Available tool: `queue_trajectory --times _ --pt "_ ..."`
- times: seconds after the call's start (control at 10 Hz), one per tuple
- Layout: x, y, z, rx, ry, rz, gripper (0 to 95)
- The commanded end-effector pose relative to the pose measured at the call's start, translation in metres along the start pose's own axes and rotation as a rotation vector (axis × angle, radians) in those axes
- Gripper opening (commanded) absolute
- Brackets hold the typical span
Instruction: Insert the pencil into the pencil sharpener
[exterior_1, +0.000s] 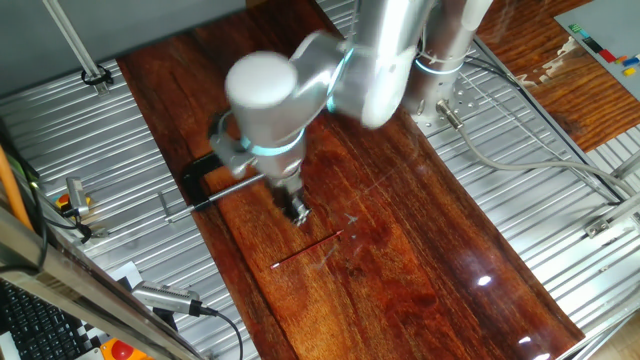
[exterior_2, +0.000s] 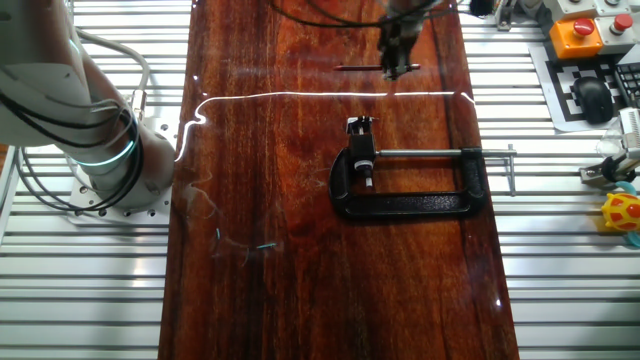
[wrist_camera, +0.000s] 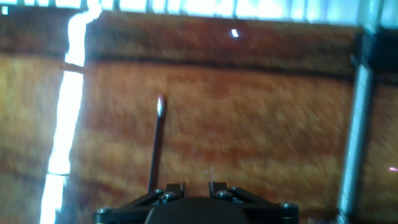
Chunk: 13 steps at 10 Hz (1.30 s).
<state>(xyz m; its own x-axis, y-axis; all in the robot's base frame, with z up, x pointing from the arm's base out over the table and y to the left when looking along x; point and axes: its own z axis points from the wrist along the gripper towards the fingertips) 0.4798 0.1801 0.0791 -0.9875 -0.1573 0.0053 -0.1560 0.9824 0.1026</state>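
The pencil (exterior_1: 308, 250) is a thin dark reddish stick lying flat on the wooden table. It also shows in the other fixed view (exterior_2: 365, 68) and in the hand view (wrist_camera: 155, 146), pale tip pointing away. My gripper (exterior_1: 297, 212) hangs just above the table beside the pencil (exterior_2: 398, 60). In the hand view the gripper (wrist_camera: 196, 185) has a narrow gap between its fingers, with nothing in it. The pencil lies just left of the left finger. The pencil sharpener (exterior_2: 357, 125) is a tiny white block at the black clamp's jaw. The arm hides it in the first fixed view.
The black C-shaped clamp (exterior_2: 410, 203) lies mid-table, its grey metal rod (exterior_2: 440, 152) pointing to the table's edge; the rod shows at the right of the hand view (wrist_camera: 357, 124). The robot base (exterior_2: 100, 160) stands beside the table. A keyboard and red button box (exterior_2: 580, 30) sit at the far corner.
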Motion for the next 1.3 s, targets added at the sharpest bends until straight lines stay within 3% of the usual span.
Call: queue_trajectory --times 0.1,0.4,0.8,1.3 --pt "-0.01 0.003 0.006 -0.008 0.009 0.0 19.0" --pt "-0.022 0.005 0.003 -0.01 0.019 -0.006 19.0" --pt "-0.037 0.022 0.008 -0.005 0.034 0.006 19.0" --pt "-0.042 0.032 0.013 0.007 0.056 0.018 19.0"
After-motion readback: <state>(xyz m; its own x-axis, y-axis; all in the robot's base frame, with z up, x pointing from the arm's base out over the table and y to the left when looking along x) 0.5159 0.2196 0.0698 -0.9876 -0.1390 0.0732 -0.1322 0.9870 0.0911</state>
